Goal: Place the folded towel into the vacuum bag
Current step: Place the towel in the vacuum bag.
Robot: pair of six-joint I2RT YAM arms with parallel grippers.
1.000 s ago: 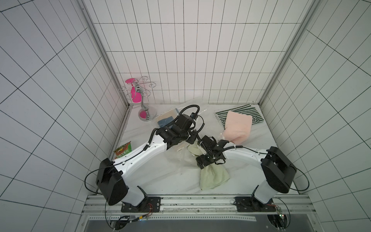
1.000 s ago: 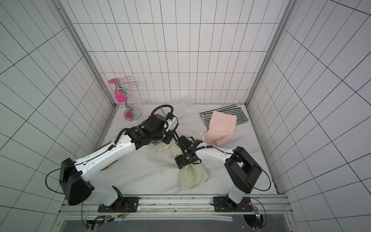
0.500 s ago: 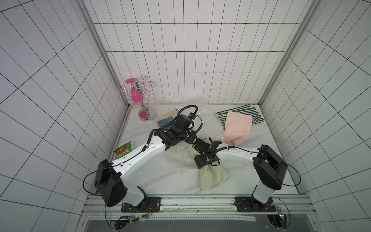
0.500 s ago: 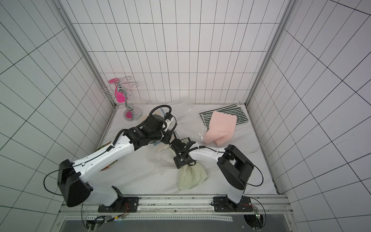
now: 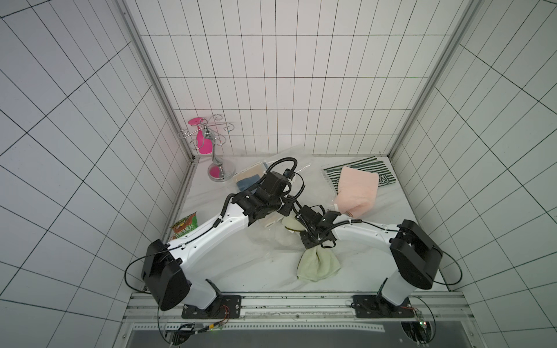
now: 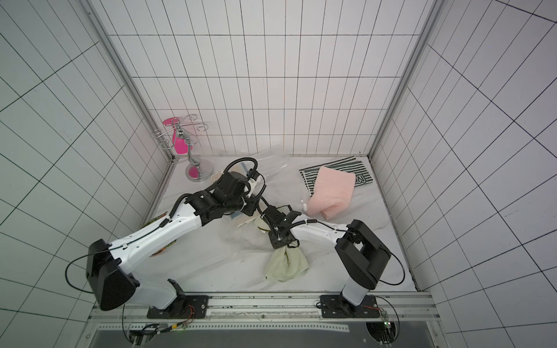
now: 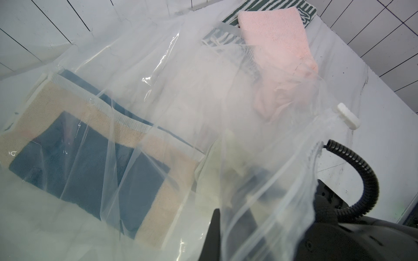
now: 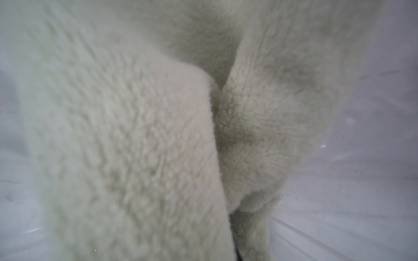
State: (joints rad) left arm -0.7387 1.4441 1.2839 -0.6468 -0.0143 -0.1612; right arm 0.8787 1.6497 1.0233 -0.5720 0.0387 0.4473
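In both top views the pale green towel (image 5: 318, 265) lies on the table on the near side of the vacuum bag (image 5: 301, 165). Its long axis runs from its flared near end up toward the bag mouth at the table centre. The right gripper (image 5: 312, 241) cinches the towel into a narrow waist, with its jaws pinching the cloth. The bag mouth lies directly beyond those jaws, along the towel's axis. The right arm is the nearer one; its forearm lies low and reaches inward, and the left arm arches over the bag mouth. In the left wrist view the left gripper (image 7: 226, 228) has its jaws pressed together on a raised flap of bag film. The white slider clip (image 7: 346, 115) sits on the film edge, and a blue and beige towel (image 7: 90, 146) lies flat inside. The green towel's leading end shows dimly through the film and appears to be just inside the mouth. In the right wrist view the towel fills the frame and hides the jaws. The coming move likely requires a push along the towel's axis.
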